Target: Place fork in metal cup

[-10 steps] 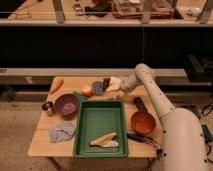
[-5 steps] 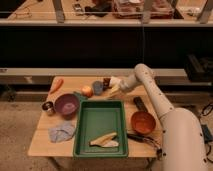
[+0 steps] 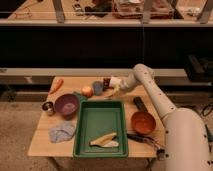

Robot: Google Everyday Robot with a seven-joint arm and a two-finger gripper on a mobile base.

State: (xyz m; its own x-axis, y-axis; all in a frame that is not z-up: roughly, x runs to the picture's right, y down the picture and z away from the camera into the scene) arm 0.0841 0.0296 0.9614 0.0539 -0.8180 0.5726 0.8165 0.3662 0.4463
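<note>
Gripper (image 3: 114, 89) sat low over the table (image 3: 44, 144) at its far edge, just right of the grey-blue cup (image 3: 98, 87), with the arm reaching in from the right. Fingers were clenched; what, if anything, they pinched could not be told. The fork was too small to pick out. Metal cup (image 3: 48, 107) stood upright at the left edge, just beside the purple bowl (image 3: 67, 105), well apart from the gripper. Green tray (image 3: 83, 125) lay mid-table holding pale yellowish pieces (image 3: 104, 139). Copper pan (image 3: 143, 122) sat right of the tray, carrot (image 3: 56, 85) far left.
</note>
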